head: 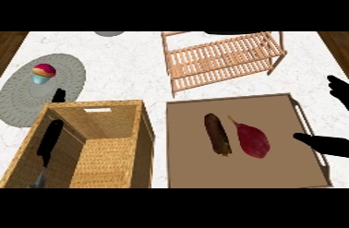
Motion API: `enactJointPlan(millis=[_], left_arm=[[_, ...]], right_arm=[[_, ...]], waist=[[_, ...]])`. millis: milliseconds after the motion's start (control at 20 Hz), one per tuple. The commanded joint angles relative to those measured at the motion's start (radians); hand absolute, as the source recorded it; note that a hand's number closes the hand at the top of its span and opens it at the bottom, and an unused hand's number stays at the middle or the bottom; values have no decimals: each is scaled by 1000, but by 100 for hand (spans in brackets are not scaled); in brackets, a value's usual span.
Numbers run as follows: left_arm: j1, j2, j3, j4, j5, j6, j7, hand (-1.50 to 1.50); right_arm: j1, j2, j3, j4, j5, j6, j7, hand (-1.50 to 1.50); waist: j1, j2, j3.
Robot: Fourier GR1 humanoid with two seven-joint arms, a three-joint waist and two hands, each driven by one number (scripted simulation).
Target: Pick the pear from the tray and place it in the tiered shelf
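Two items on tray [184, 176]: dark long fruit [217, 134] beside red pear [254, 140], pear at centre. Right hand [326, 144] open at tray's 3 o'clock rim, grasping nothing. Tiered shelf [221, 58] at tray's 12 o'clock. Left hand [49, 139], fingers straight, over wicker basket [140, 144].

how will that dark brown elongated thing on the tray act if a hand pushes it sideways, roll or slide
The dark brown elongated object looks rounded along its length, so a sideways push would probably roll it toward the dark red item beside it. It lies flat on the tray, so tipping seems unlikely. It appears rigid, not floppy.
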Motion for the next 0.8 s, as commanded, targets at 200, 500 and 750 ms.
enactJointPlan(millis=[200, 500, 750], left_arm=[[43, -20, -121, 7, -32, -111, -32, 0], [43, 22, -91, -37, -16, -150, 1, 0], [0, 4, -105, -38, -33, -148, 24, 0]], right_arm=[[-42, -103, 145, -259, 34, 119, 331, -150], [-116, -338, 246, -263, 245, 269, 560, -150], [-223, -383, 351, -341, 384, 370, 845, -150]], waist=[[25, 11, -18], [51, 23, -26], [65, 27, -24]])
